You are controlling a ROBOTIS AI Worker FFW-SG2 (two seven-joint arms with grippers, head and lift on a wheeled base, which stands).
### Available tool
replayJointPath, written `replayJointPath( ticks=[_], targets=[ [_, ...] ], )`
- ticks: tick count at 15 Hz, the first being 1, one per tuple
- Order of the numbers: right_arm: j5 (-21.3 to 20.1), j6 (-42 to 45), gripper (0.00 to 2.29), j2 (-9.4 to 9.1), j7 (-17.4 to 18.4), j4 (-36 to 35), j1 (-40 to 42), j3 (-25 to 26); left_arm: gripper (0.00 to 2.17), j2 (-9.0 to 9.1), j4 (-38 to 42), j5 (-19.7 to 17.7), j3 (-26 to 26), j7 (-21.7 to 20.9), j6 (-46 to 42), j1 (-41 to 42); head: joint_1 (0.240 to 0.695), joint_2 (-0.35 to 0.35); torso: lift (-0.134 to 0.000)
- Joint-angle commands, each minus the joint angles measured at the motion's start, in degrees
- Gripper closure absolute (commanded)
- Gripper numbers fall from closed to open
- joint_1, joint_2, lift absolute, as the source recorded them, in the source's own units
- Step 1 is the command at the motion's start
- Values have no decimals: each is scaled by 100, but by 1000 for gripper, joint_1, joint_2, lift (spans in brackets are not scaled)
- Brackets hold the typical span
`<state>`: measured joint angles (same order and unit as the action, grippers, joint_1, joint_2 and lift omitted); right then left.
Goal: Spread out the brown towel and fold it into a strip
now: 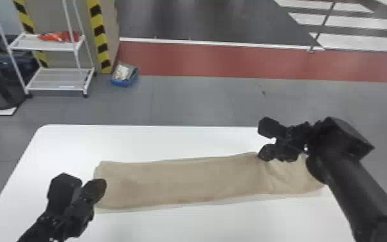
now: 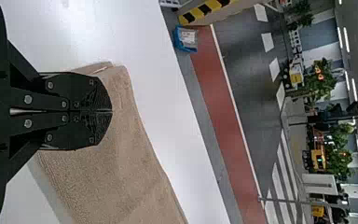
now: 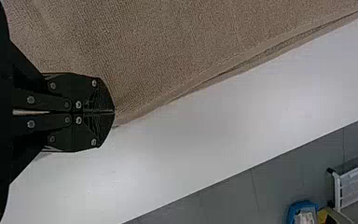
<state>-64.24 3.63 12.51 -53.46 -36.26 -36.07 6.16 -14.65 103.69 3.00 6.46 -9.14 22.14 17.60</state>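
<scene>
The brown towel (image 1: 183,180) lies as a long folded strip across the white table (image 1: 157,138), creased near its right end. My left gripper (image 1: 82,186) is at the strip's left end; in the left wrist view that gripper (image 2: 112,111) is shut, its tips in front of the towel (image 2: 116,172). At the far edge, toward the right, stands my right gripper (image 1: 265,140). The right wrist view has this gripper (image 3: 114,112) shut, tips by the edge of the towel (image 3: 191,42), where two layers run slightly apart. Whether any cloth is pinched is hidden.
Beyond the table stand a white shelf rack (image 1: 54,80) and a blue bin (image 1: 123,75) on the floor. The right forearm (image 1: 360,193) crosses the table's right side, over the strip's right end. White tabletop borders the strip's long edges.
</scene>
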Motion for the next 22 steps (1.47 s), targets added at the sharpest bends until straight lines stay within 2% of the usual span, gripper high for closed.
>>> replayJointPath(
  ticks=[1, 2, 3, 5, 7, 8, 9, 10, 12, 14, 15, 16, 19, 21, 22],
  targets=[
    [-53, -148, 920, -117, 20, 4, 118, -80, 1217, 6, -7, -1, 14, 0, -3, -2, 695, -117, 0],
    [-27, -271, 265, -117, 29, 4, 127, -80, 1217, 6, 2, -1, 14, 0, -3, -11, 695, -115, 0],
    [-10, -447, -2, -143, 29, -13, 127, -80, 1217, 6, 2, -1, 5, 0, -20, -11, 695, -112, 0],
    [122, -693, 12, -134, -85, -286, 206, 17, 1217, 6, 2, -1, -48, 0, -73, -11, 695, -112, 0],
    [465, -957, 43, -126, -393, -1288, 628, 465, 1214, 6, 2, -97, -215, -79, -214, -46, 695, -114, 0],
    [685, -957, 43, -126, -551, -1648, 795, 764, 1035, 6, 2, -203, -312, -185, -214, -108, 695, -116, 0],
    [1054, -1098, 43, -99, -736, -1999, 891, 1019, 562, 24, -7, -396, -505, -431, -161, -205, 695, -117, 0],
    [1405, -1660, 49, -38, -964, -2333, 953, 1142, 306, 50, 2, -581, -716, -633, -20, -301, 695, -120, 0],
    [2135, -2258, 49, 173, -1140, -2720, 1120, 1617, 178, 59, 2, -713, -944, -738, 155, -407, 695, -133, 0],
    [2733, -2434, 53, 367, -1087, -2799, 1331, 2074, 164, 68, 46, -871, -1129, -870, 366, -442, 695, -145, 0],
    [2917, -2328, 90, 402, -955, -2799, 1524, 2355, 167, 68, 46, -924, -1155, -888, 349, -442, 695, -157, 0],
    [3155, -2047, 194, 411, -806, -2799, 1779, 2504, 208, 86, 29, -968, -1138, -932, 314, -407, 695, -182, 0],
    [3972, -1432, 262, 402, -138, -2808, 2544, 2812, 363, 94, -218, -880, -830, -1011, -319, -301, 695, -228, 0],
    [4218, -1045, 424, 393, 134, -2755, 2878, 2926, 522, 86, -604, -739, -531, -967, -917, -336, 695, -262, 0],
    [4411, -869, 802, 402, 222, -2694, 3018, 2944, 714, 77, -842, -651, -356, -897, -1110, -407, 695, -297, 0]
  ],
)
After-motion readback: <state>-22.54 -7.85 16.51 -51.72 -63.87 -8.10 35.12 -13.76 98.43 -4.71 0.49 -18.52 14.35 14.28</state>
